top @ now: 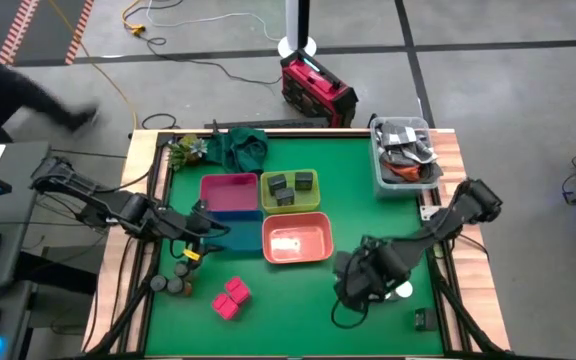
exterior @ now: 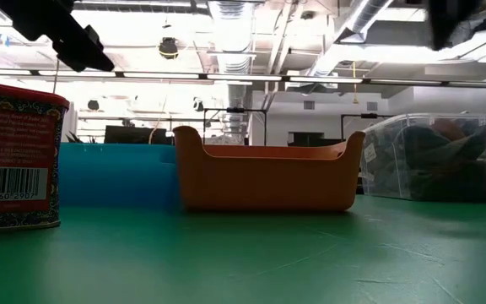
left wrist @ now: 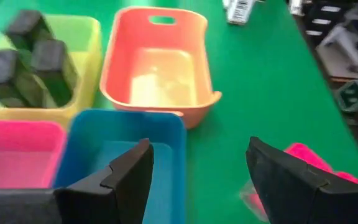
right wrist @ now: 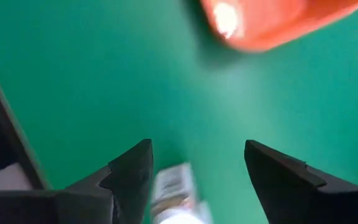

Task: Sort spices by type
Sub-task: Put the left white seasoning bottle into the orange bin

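My left gripper [top: 206,238] [left wrist: 197,174] stands open over the blue bin [left wrist: 126,146], with nothing between its fingers. My right gripper [top: 368,288] [right wrist: 197,168] is open too, pointing down above a white-topped round jar [right wrist: 176,193] [top: 401,292] that lies on the green table, apart from the fingers. Three dark grey square jars [top: 290,188] stand in the yellow-green bin [top: 313,205]. Two bright pink square packets [top: 231,297] lie near the front, with grey round jars [top: 173,285] to their left. In the low view, one packet [exterior: 15,156] stands at the left.
A pink bin [top: 230,193] and an orange bin [top: 296,240] sit beside the other two bins at mid-table. A clear tub of dark clutter [top: 405,155] stands at the far right corner and a green cloth [top: 240,147] at the far edge. A dark square jar stands near the front right.
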